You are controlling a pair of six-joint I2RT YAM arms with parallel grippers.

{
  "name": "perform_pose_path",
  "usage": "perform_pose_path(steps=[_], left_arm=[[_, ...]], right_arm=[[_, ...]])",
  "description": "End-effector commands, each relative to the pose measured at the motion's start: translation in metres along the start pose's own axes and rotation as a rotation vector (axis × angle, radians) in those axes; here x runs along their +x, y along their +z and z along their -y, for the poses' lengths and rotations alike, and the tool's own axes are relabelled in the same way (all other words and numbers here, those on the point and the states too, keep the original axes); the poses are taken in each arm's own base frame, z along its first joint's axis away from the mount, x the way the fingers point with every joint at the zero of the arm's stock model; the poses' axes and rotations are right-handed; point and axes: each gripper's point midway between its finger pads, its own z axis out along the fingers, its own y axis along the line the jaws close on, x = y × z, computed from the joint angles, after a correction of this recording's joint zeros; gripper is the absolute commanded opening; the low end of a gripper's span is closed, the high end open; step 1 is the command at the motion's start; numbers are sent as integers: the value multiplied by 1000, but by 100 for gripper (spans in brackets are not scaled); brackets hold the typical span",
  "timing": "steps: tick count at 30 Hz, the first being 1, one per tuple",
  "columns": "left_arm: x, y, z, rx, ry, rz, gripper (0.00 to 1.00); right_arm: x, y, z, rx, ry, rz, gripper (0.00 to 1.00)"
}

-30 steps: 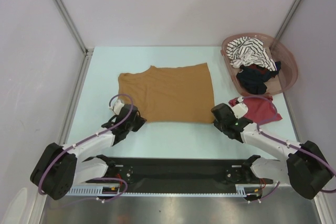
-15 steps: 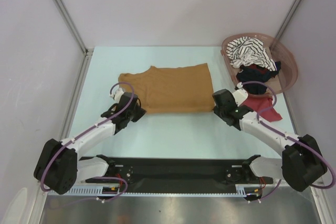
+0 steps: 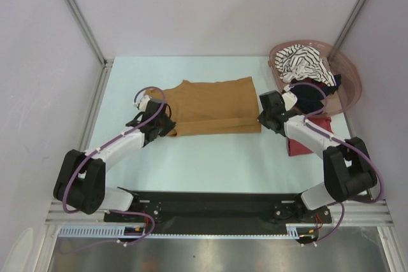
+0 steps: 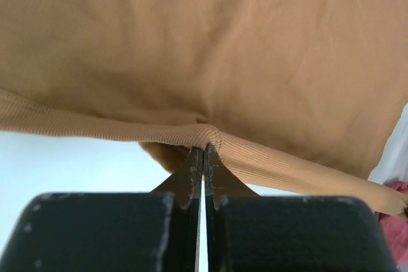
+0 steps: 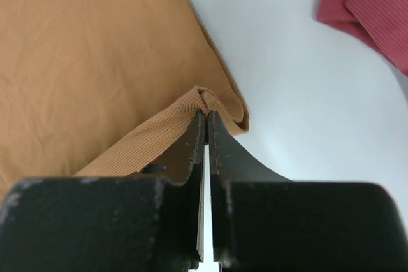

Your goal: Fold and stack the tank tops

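Mustard top (image 3: 213,103) lies mid-frame on the surface (image 3: 210,157), its near hem pinched by your left fingers (image 4: 189,179) and right fingers (image 5: 220,151). Each holds only a thin edge; uneven travel could slip it or skew the fold.

Matt ribbed cloth mustard-brown tank top (image 4: 268,49), ribbed cloth dark red tank top (image 5: 376,11), translucent plastic basket (image 3: 348,72)
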Motion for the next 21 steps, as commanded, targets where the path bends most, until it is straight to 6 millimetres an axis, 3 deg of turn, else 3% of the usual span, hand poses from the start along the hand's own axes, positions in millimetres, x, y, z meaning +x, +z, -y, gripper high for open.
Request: perform_pose_path(steps=[1, 4, 8, 21], left_arm=[[-25, 5, 15, 17, 16, 44, 0], [-31, 12, 19, 7, 23, 46, 0], [-35, 22, 23, 6, 24, 44, 0], [-55, 54, 33, -39, 33, 43, 0]], right_arm=[[-18, 14, -16, -23, -23, 16, 0], [-24, 20, -28, -35, -52, 22, 0], [-27, 35, -28, 15, -71, 16, 0], [-48, 60, -38, 47, -53, 29, 0]])
